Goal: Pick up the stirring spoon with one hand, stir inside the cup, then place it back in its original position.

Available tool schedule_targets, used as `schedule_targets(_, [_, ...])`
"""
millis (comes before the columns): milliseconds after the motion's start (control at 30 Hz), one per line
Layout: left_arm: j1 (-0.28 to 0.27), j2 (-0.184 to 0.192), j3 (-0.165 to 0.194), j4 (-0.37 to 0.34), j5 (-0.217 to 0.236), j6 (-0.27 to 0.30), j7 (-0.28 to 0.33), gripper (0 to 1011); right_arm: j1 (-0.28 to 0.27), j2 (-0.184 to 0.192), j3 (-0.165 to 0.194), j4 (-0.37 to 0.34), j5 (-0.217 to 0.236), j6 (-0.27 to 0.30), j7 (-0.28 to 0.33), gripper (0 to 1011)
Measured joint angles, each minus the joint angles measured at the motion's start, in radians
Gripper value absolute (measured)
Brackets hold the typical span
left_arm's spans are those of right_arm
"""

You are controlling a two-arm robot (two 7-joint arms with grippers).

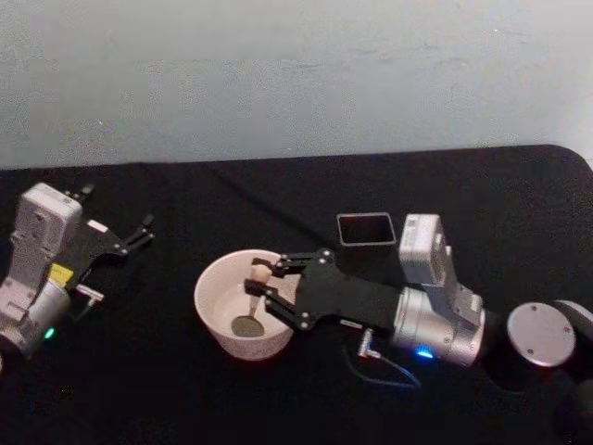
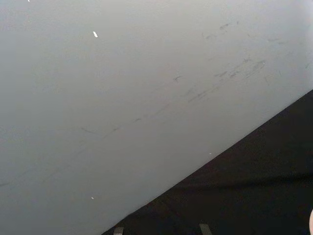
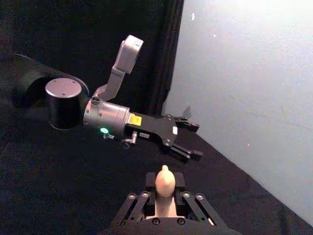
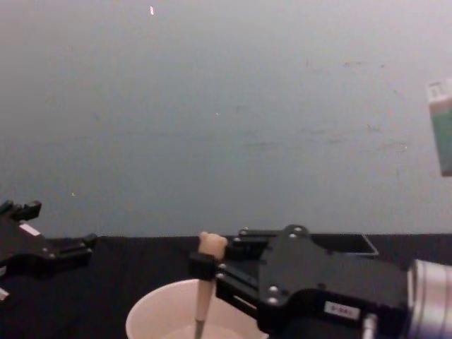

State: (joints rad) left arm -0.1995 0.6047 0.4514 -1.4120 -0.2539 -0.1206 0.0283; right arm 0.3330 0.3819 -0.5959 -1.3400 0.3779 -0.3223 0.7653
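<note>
with the right end effector (image 1: 259, 281), pinches the stirring spoon (image 1: 253, 298) just under its knob, near upright, dark end down inside the cup (image 1: 206, 287). shows the dark grey holder box (image 1: 364, 242) behind, right of the cup. rests the left end effector (image 1: 119, 211), spread, far left over the black surface (image 1: 167, 389).

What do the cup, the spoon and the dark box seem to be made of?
Cup: matte cream, probably ceramic or plastic. Spoon, held in it by the right gripper: pale stick, maybe wood or plastic. Box: thin dark grey walls, likely metal or plastic.
</note>
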Motion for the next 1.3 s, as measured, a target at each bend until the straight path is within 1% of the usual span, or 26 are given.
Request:
schedule_targets(67, [0.0, 0.0, 0.0, 0.0, 0.0, 0.0, 0.0, 1001, 0.011, -0.012, -0.008, 0.015, -0.002, -0.003, 0.0, 212])
schedule_targets(133, [0.0, 0.0, 0.0, 0.0, 0.0, 0.0, 0.0, 1001, 0.015, -0.016, -0.009, 0.02, -0.004, -0.004, -0.001, 212])
schedule_targets(167, [0.0, 0.0, 0.0, 0.0, 0.0, 0.0, 0.0, 1001, 0.03, -0.031, -0.014, 0.041, -0.011, -0.009, -0.006, 212])
schedule_targets(200, [0.0, 0.0, 0.0, 0.0, 0.0, 0.0, 0.0, 1001, 0.03, -0.031, -0.014, 0.041, -0.011, -0.009, -0.006, 212])
schedule_targets(267, [0.0, 0.0, 0.0, 0.0, 0.0, 0.0, 0.0, 1001, 0.053, -0.052, -0.016, 0.075, -0.023, -0.018, -0.021, 212])
schedule_targets(400, [0.0, 0.0, 0.0, 0.0, 0.0, 0.0, 0.0, 1001, 0.075, -0.068, -0.013, 0.111, -0.037, -0.027, -0.037, 212])
schedule_targets(500, [0.0, 0.0, 0.0, 0.0, 0.0, 0.0, 0.0, 1001, 0.085, -0.074, -0.007, 0.129, -0.045, -0.032, -0.048, 212])
schedule_targets(667, [0.0, 0.0, 0.0, 0.0, 0.0, 0.0, 0.0, 1001, 0.088, -0.071, 0.005, 0.139, -0.053, -0.035, -0.059, 212])
schedule_targets(1000, [0.0, 0.0, 0.0, 0.0, 0.0, 0.0, 0.0, 1001, 0.077, -0.062, 0.025, 0.133, -0.058, -0.034, -0.072, 212])
schedule_targets(1100, [0.0, 0.0, 0.0, 0.0, 0.0, 0.0, 0.0, 1001, 0.07, -0.055, 0.032, 0.123, -0.058, -0.032, -0.072, 212])
schedule_targets(1267, [0.0, 0.0, 0.0, 0.0, 0.0, 0.0, 0.0, 1001, 0.049, -0.034, 0.044, 0.092, -0.044, -0.021, -0.069, 212])
schedule_targets(1300, [0.0, 0.0, 0.0, 0.0, 0.0, 0.0, 0.0, 1001, 0.04, -0.026, 0.045, 0.079, -0.04, -0.018, -0.064, 212])
